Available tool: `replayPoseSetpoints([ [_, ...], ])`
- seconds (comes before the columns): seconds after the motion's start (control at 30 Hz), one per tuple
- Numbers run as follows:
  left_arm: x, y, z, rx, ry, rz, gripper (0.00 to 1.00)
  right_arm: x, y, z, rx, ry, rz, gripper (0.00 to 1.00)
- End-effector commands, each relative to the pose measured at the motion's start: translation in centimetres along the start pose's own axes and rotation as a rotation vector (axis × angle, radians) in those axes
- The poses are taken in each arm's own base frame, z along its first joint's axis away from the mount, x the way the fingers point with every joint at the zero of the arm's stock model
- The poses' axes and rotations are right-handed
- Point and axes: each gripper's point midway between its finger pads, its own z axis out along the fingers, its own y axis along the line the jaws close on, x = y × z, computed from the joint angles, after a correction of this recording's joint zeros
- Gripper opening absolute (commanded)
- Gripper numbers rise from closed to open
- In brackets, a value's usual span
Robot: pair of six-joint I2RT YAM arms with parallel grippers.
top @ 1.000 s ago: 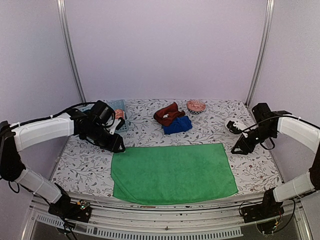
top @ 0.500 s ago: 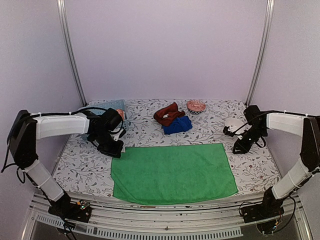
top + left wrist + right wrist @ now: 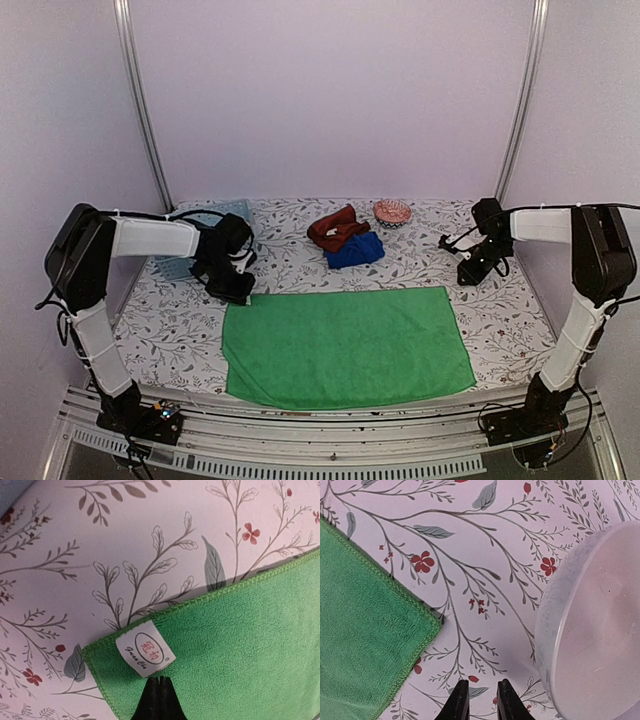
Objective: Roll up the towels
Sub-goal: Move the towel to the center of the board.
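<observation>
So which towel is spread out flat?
The green towel, lying open at the front. The brown towel and blue towel sit bunched together behind it.

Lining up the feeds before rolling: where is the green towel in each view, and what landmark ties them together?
Top external: green towel spread flat, centre front.
Left wrist: green towel fills the lower right, its corner bearing a white label.
Right wrist: green towel at the left edge, one corner showing.
Shared landmark: floral table cover, in all three.
</observation>
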Motion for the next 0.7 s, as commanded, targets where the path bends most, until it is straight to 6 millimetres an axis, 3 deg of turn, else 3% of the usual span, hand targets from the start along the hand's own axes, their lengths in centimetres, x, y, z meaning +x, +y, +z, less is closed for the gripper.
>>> replayPoseSetpoints([
  [0.0,-1.7,1.1,-0.4,-0.009,-0.042,0.002,0.00,-1.2,-2.8,0.9,0.091,0.002,0.035,0.20],
  [0.2,-2.0,1.3,-0.6,-0.009,-0.049,0.001,0.00,-2.2,-7.3,1.9,0.233,0.008,0.084,0.20],
  [0.33,-2.0,1.4,-0.6,-0.013,-0.058,0.005,0.00,-3.2,-8.4,2.2,0.252,-0.002,0.100,0.21],
  [0.43,-2.2,1.5,-0.7,-0.018,-0.063,0.007,0.00,-4.8,-5.8,0.9,0.144,-0.061,0.093,0.23],
  [0.5,-2.3,1.5,-0.9,-0.015,-0.069,0.011,0.00,-5.2,-2.6,0.0,0.067,-0.086,0.050,0.25],
  [0.6,-2.8,1.5,-1.2,-0.015,-0.086,0.018,0.00,-5.4,1.5,-1.3,-0.047,-0.111,0.001,0.25],
  [0.67,-3.0,1.5,-1.0,-0.011,-0.086,0.023,0.00,-5.1,3.3,-1.6,-0.109,-0.115,-0.012,0.25],
])
